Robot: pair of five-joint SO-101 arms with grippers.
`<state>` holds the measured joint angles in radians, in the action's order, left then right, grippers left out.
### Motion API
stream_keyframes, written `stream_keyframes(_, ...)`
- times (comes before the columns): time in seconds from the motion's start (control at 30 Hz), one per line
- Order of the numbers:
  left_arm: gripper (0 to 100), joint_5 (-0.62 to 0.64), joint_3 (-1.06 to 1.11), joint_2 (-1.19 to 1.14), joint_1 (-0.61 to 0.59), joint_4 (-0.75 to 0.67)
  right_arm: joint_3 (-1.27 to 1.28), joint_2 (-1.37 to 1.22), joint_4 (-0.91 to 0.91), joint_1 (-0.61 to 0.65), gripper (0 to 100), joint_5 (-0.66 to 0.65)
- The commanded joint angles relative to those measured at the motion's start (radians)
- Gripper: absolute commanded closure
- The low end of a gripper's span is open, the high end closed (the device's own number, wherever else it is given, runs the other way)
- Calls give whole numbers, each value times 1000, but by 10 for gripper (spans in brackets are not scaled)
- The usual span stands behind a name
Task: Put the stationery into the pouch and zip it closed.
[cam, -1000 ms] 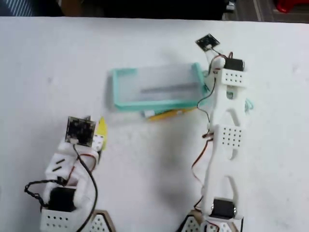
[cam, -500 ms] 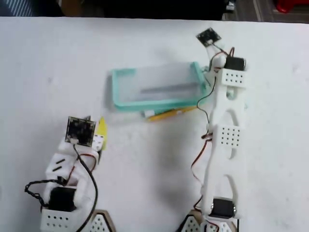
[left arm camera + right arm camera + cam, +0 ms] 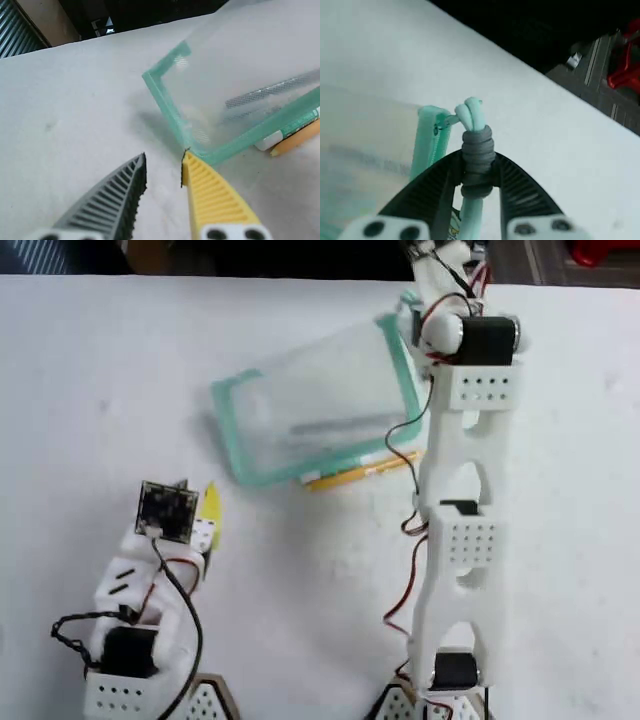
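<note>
1. Table: white surface filling the high view. It bears no label or readable writing.
2. Right arm: now stretched up the right side of the high view to the top edge, farther than a second ago. The reach has dragged the pouch's zip end with it.
3. Pouch: clear walls with green trim, upper centre of the high view. It lay square a second ago and now sits skewed, its right end swung toward the upper right. A grey pen shows through the wall. By judgement the pull moves the whole pouch more than the slider, since nothing holds the far end, so the zip probably gains little.
4. Left arm: lower left of the high view, unchanged. The left gripper has its grey and yellow jaws slightly apart and empty, near the pouch's lower-left corner.
5. Pencil: yellow, just beside the pouch's lower edge and outside it, next to a white marker. Both stay put, so the stationery is not all packed and closing looks premature.
6. Pull cord: green loop with a grey wrap, joined to the zip. The right gripper has its black jaws clamped on the wrap.
7. Writing: print on the marker is too small to read.
</note>
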<state>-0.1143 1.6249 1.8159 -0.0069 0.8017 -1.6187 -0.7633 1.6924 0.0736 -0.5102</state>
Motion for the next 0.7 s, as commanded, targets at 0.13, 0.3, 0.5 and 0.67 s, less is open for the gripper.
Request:
stream_keyframes(0.13, 854, 6, -101, 12, -8, 40, -43, 275, 27, 137, 983, 84)
stream_keyframes(0.3, 850, 12, -235, 12, -8, 172, -41, 369, 28, 220, 983, 135)
stream_keyframes(0.5, 849, 6, -351, 12, -8, 259, 25, 470, 33, 311, 983, 150)
stream_keyframes(0.67, 849, 3, -437, 13, -76, 253, 252, 657, 31, 443, 983, 149)
